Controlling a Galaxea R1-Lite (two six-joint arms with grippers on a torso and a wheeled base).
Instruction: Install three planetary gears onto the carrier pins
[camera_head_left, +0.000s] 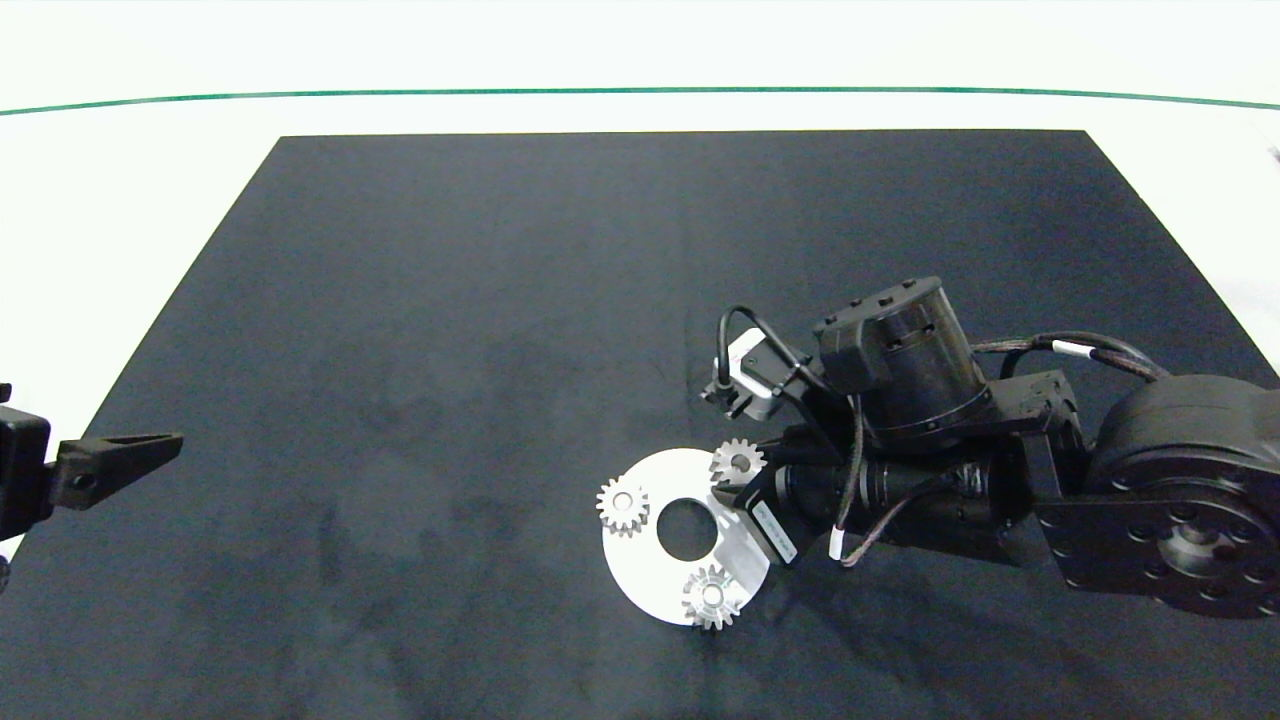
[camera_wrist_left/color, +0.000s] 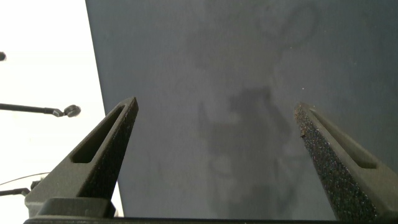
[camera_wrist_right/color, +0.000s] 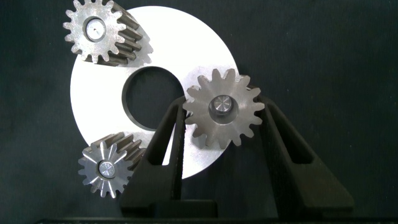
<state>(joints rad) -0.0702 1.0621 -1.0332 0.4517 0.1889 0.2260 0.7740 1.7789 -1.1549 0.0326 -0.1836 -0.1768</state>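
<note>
Dark matte mat (camera_head_left: 480, 330) covering a white tabletop (camera_head_left: 150, 160), with a thin green line (camera_head_left: 640, 91) along the far side. Flat white ring-shaped disc (camera_head_left: 655, 570) with a large round centre hole lies on the mat, partly beneath the right gripper (camera_wrist_right/color: 221, 118). Two small silvery metal spur gears sit on the disc's carrier pins and a third is at its pin, not yet fully down, a round pin end showing in each gear's centre hole. First gear (camera_wrist_right/color: 224, 109) lies between the right gripper's two grey fingers (camera_wrist_right/color: 163, 149), which stand spread on either side of it; whether the pads touch its teeth cannot be told. Second gear (camera_wrist_right/color: 104, 31) sits across the centre hole from the right gripper's fingertips, at the disc's far rim. Third gear (camera_wrist_right/color: 107, 167) sits just beside the outer face of one right finger, overhanging the disc's rim. In the overhead view the right arm (camera_head_left: 1000, 470) reaches in from the right edge with its wrist over the disc's right side. Left gripper (camera_wrist_left/color: 214, 118) hovers at the mat's left edge, well apart from the disc, its dark fingers (camera_wrist_left/color: 106, 149) spread wide over bare mat and holding nothing.
</note>
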